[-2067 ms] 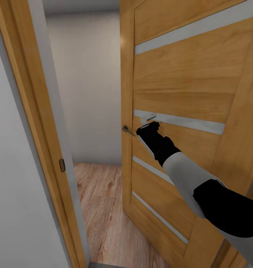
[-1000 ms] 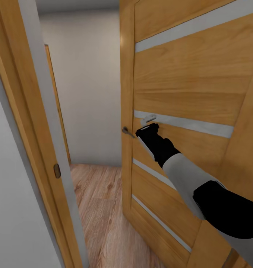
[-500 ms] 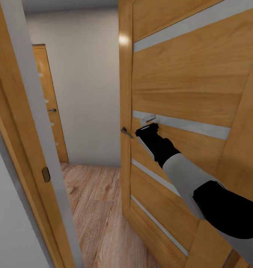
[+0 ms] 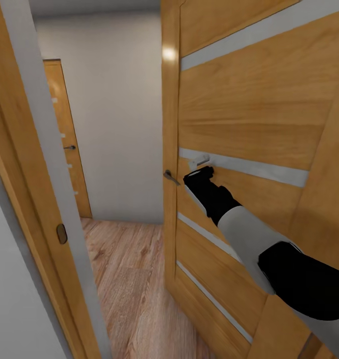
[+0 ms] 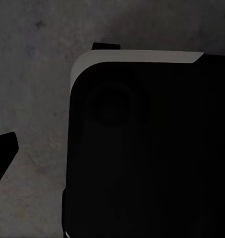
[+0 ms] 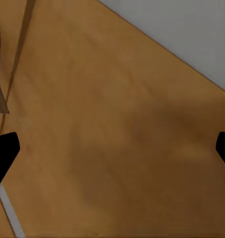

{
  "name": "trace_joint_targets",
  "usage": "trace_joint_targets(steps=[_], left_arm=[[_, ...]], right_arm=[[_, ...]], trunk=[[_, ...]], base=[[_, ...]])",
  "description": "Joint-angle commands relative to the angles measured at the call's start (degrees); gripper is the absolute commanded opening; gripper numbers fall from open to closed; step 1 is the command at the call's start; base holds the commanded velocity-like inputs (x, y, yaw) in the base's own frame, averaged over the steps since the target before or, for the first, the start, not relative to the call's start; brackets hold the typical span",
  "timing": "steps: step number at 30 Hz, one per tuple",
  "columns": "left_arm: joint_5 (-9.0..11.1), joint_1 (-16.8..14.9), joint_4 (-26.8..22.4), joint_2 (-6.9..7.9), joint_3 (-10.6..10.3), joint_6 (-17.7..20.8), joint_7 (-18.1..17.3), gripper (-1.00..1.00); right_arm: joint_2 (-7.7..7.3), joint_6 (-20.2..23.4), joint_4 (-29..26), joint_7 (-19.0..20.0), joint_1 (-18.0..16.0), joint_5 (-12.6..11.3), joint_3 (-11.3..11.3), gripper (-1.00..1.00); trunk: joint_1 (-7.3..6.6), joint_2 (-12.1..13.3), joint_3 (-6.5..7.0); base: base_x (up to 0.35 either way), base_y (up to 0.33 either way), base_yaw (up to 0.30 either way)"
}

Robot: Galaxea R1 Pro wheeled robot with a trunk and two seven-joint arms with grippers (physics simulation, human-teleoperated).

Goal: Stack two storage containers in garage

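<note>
Against the wooden door [image 4: 249, 114], right hand [image 4: 199, 172], fingers spread.

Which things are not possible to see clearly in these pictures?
- Right gripper, head view: fingertips against the door, contact unclear.
- Left wrist view: a dark body hides most; left gripper's state unclear.
- Far door, head view: cut by the door frame.
</note>
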Motion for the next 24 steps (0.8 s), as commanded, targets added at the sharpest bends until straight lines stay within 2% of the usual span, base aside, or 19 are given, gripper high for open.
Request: trace_joint_targets(steps=[1, 5, 9, 24], left_arm=[[0.49, 0.01, -0.04, 0.0, -0.01, -0.14, 0.01, 1.0], [0.49, 0.01, -0.04, 0.0, -0.01, -0.15, 0.01, 1.0], [0.49, 0.01, -0.04, 0.0, -0.01, -0.13, 0.01, 1.0], [0.63, 0.01, -0.04, 0.0, 0.05, -0.13, 0.24, 1.0]], right_arm=[[0.0, 0.1, 2.34, -0.89, -0.07, 0.18, 0.15, 1.0], [0.0, -3.91, 8.08, -1.23, -0.21, 0.16, 0.29, 1.0], [0.0, -5.74, 11.91, -1.33, -0.66, 0.12, 0.32, 1.0], [0.0, -5.76, 12.17, -2.62, -1.73, 0.49, 0.21, 1.0]], trunk=[[0.0, -0.03, -0.07], [0.0, -0.03, -0.07], [0.0, -0.03, -0.07], [0.0, -0.03, -0.07]], base=[[0.0, 0.0, 0.0], [0.0, 0.0, 0.0], [0.0, 0.0, 0.0], [0.0, 0.0, 0.0]])
